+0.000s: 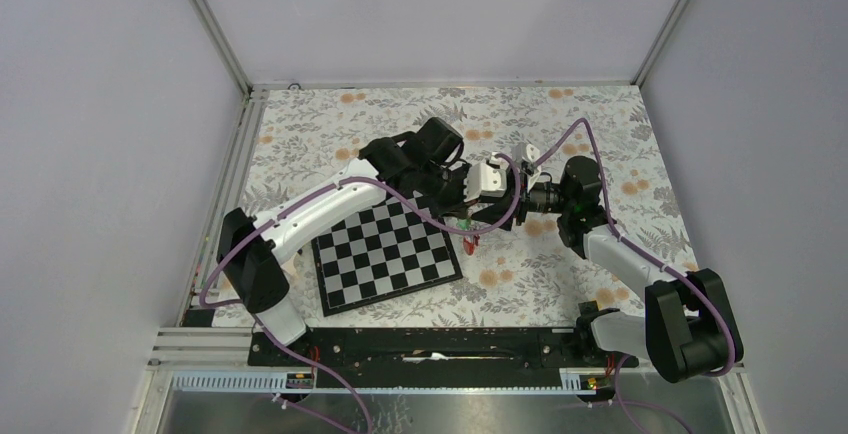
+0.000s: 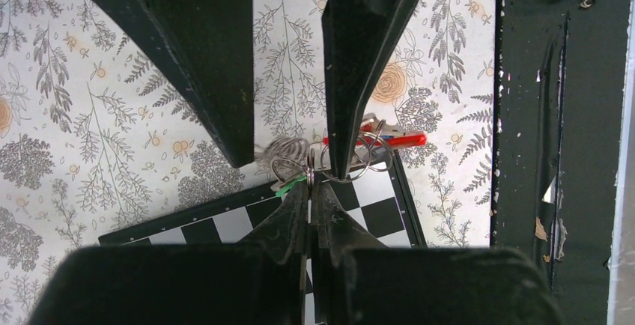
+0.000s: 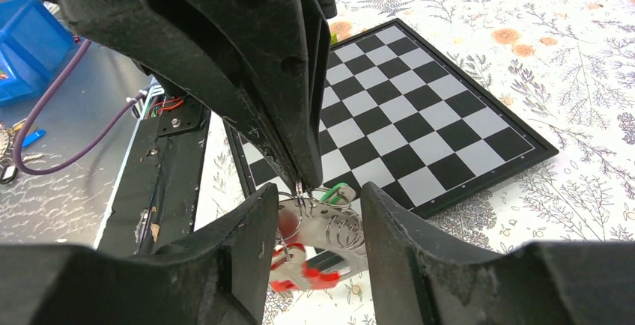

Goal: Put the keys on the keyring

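Note:
The keyring is a thin metal wire ring. It hangs above the chessboard's corner with several wire rings [image 3: 346,235] threaded on it. A green-tagged key [image 3: 338,191] sits at the top of the bundle. My right gripper [image 3: 320,192] is part closed, with the bundle between its fingers. My left gripper [image 2: 309,184] is shut, pinching one wire ring at its tips, next to the green tag [image 2: 290,186]. A red tag [image 2: 393,139] shows behind the right finger. In the top view both grippers meet over the bundle [image 1: 468,232]. Other keys cannot be told apart.
A black-and-white chessboard [image 1: 385,254] lies on the flowered cloth under and left of the bundle; its corner also shows in the left wrist view [image 2: 378,216]. The black base rail [image 1: 430,344] runs along the near edge. A blue bin [image 3: 26,48] sits beyond the table.

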{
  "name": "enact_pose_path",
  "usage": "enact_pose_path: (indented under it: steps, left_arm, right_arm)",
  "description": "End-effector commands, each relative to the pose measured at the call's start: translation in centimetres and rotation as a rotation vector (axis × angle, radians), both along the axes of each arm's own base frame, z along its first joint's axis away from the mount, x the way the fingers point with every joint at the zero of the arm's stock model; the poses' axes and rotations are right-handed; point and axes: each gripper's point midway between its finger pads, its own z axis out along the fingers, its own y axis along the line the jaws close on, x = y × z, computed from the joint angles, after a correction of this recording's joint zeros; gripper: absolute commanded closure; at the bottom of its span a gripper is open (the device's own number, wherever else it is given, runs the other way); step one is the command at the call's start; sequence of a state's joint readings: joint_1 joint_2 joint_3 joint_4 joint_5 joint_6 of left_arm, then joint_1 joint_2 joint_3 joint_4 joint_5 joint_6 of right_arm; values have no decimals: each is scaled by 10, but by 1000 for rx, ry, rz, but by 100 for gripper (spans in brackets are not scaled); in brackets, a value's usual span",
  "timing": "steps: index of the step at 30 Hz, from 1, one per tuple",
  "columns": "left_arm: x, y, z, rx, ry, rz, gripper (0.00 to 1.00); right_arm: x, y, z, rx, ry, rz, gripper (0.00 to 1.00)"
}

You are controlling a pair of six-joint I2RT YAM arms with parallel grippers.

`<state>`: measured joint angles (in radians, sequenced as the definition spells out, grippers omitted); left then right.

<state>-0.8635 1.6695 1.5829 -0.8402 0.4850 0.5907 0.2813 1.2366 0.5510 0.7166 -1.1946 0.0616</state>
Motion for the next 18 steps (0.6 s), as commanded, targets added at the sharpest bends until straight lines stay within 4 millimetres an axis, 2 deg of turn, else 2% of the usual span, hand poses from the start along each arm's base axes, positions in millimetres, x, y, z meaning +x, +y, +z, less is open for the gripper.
enact_pose_path:
  steps: [1,18]
  left_arm:
    - [12,-9,25,-42,-47,45,100]
    - [11,-14,23,-49,-25,36,100]
  right_arm:
    - [-1,3,16,23,-62,19,50]
    - [-2,8,11,26,-22,39,69]
